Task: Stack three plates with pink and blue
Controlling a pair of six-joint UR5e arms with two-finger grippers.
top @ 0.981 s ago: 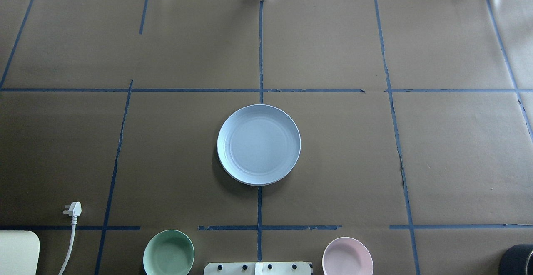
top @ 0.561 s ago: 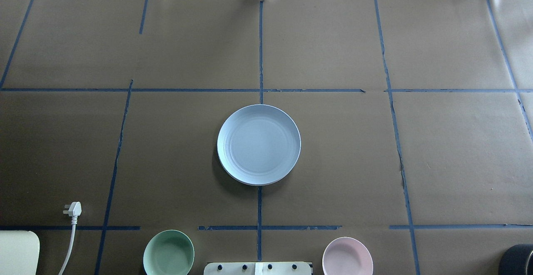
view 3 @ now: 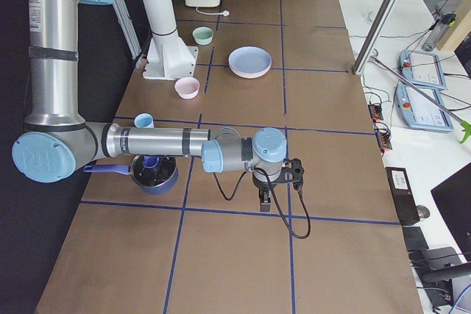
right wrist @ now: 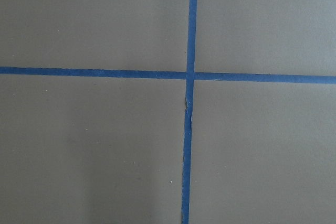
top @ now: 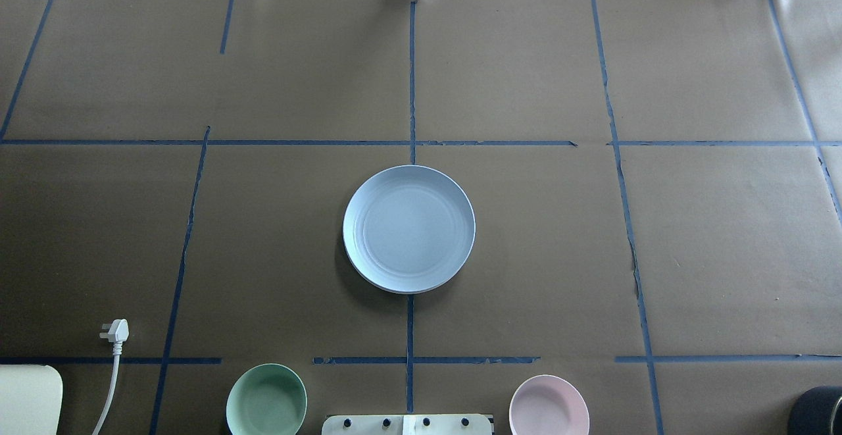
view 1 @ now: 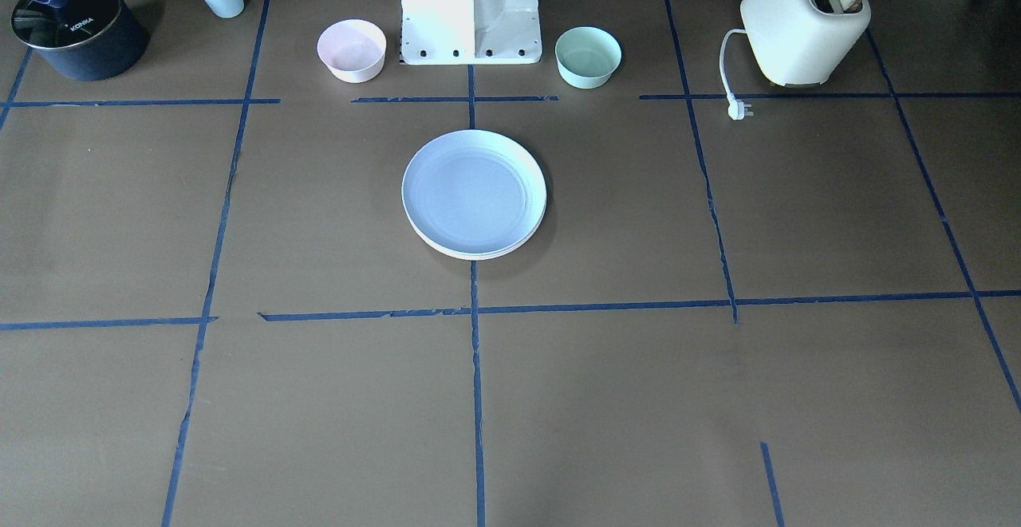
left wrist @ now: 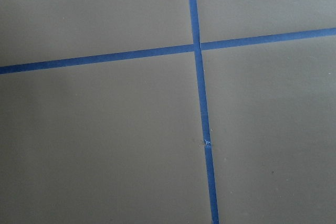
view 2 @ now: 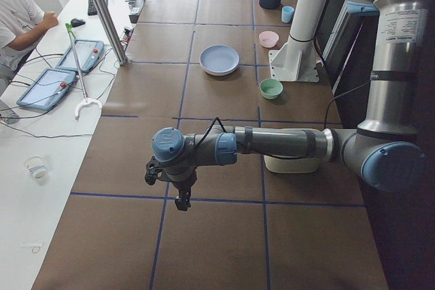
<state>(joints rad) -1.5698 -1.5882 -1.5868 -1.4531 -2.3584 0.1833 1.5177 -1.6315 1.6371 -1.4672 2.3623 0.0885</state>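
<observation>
The round light-blue plate (top: 408, 228) looks matt and smooth. The brown paper table cover (top: 526, 73) is dull, its blue tape lines (top: 412, 79) frayed; the dark pot's lid (view 1: 76, 18) is glossy.

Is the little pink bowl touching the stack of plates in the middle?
Apart. The overhead view shows the pink bowl well away from the plates, with brown table showing between them.

Brown paper-covered table (top: 710, 237), blue tape grid (top: 296, 143). White bench (view 2: 27, 215) at 9 o'clock in exterior left view, tablets (view 2: 47, 89) on it. Even lighting.
</observation>
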